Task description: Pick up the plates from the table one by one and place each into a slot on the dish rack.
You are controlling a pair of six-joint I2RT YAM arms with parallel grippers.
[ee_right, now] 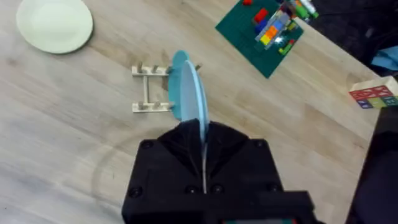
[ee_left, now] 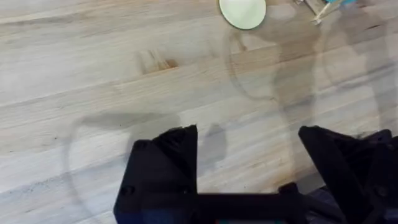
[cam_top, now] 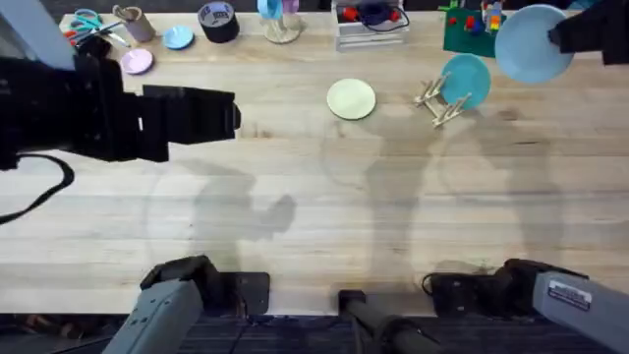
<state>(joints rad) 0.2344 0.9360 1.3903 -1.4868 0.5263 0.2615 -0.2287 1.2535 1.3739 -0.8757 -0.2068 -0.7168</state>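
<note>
**Blue plate held on edge above the rack**

The right hand [ee_right: 204, 149] is clamped on a blue plate [cam_top: 531, 44], gripping it by the rim so it hangs thin-edge down. That looks deliberate: only an upright plate will slide between the pegs. It hovers above and a little beyond the rack [cam_top: 435, 102], not yet lined up with a free slot from what I can judge.

The rack already carries a second blue plate [cam_top: 465, 79], standing tilted in its slot. A yellow plate [cam_top: 351, 99] lies flat on the counter [cam_top: 314, 216], near the rack on the side toward the left arm, and it seems next in line.

The left hand [ee_left: 249, 168] hangs high with its fingers spread wide and nothing between them, well away from the rack, probably parked so it does not crowd the other arm.

The counter is pale planked wood, bare on the near side of the rack. Beyond the rack, the far edge is cluttered: a green board with toy bricks [cam_top: 470, 29], a roll of tape [cam_top: 218, 21], scissors [cam_top: 86, 24] and small pink and blue discs.
</note>
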